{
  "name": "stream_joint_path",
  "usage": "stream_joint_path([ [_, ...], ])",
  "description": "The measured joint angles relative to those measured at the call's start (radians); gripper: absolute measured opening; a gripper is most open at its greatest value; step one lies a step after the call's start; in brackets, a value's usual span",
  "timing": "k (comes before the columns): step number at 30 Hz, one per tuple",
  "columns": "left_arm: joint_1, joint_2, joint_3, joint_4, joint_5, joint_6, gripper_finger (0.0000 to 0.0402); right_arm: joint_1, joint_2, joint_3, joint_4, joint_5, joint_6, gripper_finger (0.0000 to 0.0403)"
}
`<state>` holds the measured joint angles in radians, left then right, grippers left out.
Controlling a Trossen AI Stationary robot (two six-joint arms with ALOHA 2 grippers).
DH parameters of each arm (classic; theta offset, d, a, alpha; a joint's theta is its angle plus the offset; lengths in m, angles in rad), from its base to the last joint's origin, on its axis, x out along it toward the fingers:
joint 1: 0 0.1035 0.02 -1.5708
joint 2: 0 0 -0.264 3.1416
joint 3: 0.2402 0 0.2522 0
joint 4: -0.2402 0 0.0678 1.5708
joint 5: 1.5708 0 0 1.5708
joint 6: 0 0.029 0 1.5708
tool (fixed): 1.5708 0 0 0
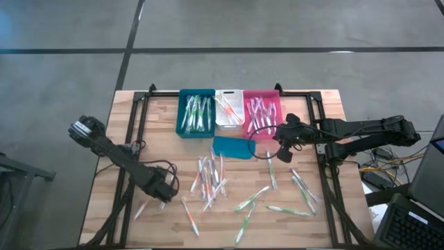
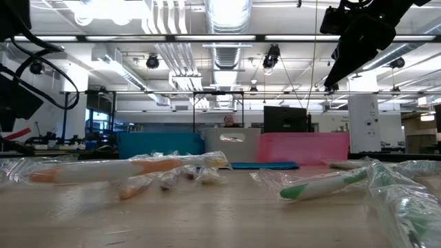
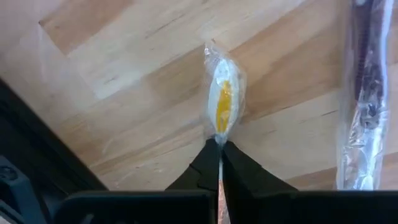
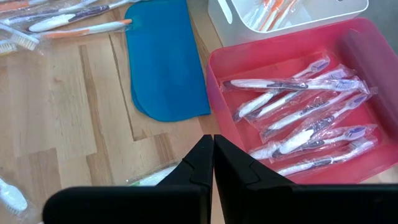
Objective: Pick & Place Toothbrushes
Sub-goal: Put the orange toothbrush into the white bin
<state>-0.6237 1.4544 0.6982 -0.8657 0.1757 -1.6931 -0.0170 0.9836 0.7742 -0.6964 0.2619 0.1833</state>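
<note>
Sorting job, by the look of the table: three bins in a row at the far edge, teal bin, white bin and pink bin, each already holding wrapped toothbrushes matched by colour, purple-accented ones lying in the pink. Many more toothbrushes scattered loose on the wood in front, green, orange and pink mixed together, with a flat teal lid lying just before the bins.

Left gripper down low at the left front of the table, fingers pinched together on the end of a wrapped orange toothbrush. Possibly gripping only the plastic wrapper rather than the handle; hard to tell from the wrist view. Pinching at the tip leaves the stick free to hang once raised.

Right gripper raised above the near edge of the pink bin, fingers closed with nothing between them; apparently waiting there.

Likely next: lift, then carry to the white bin, where orange ones lie.
</note>
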Motion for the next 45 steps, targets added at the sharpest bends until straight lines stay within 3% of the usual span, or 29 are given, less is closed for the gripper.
stream_joint_path([
  [13, 0.083, -0.007, 0.306, -0.265, -0.388, 0.171, 0.0001, 0.000, 0.000, 0.000, 0.000, 0.000, 0.000, 0.0008],
  [18, 0.168, -0.011, 0.433, -0.259, -0.570, 0.351, 0.0001, 0.000, 0.000, 0.000, 0.000, 0.000, 0.000, 0.0008],
  [30, 0.367, -0.013, 0.691, -0.197, -0.811, 0.774, 0.0000, 0.000, 0.000, -0.010, 0.031, 0.000, 0.015, 0.0008],
  [34, 0.392, -0.013, 0.704, -0.099, -0.880, 0.908, 0.0000, 0.006, 0.000, -0.083, 0.227, -0.016, -0.027, 0.0008],
  [38, 0.395, -0.013, 0.688, 0.029, -0.940, 1.025, 0.0000, 0.022, 0.000, -0.229, 0.610, -0.059, -0.103, 0.0008],
  [42, 0.400, -0.013, 0.655, 0.233, -0.941, 1.186, 0.0000, 0.026, 0.012, -0.374, 1.017, -0.132, -0.147, 0.0008],
  [45, 0.409, -0.013, 0.601, 0.471, -0.886, 1.354, 0.0000, 0.026, 0.027, -0.440, 1.243, -0.148, -0.157, 0.0010],
])
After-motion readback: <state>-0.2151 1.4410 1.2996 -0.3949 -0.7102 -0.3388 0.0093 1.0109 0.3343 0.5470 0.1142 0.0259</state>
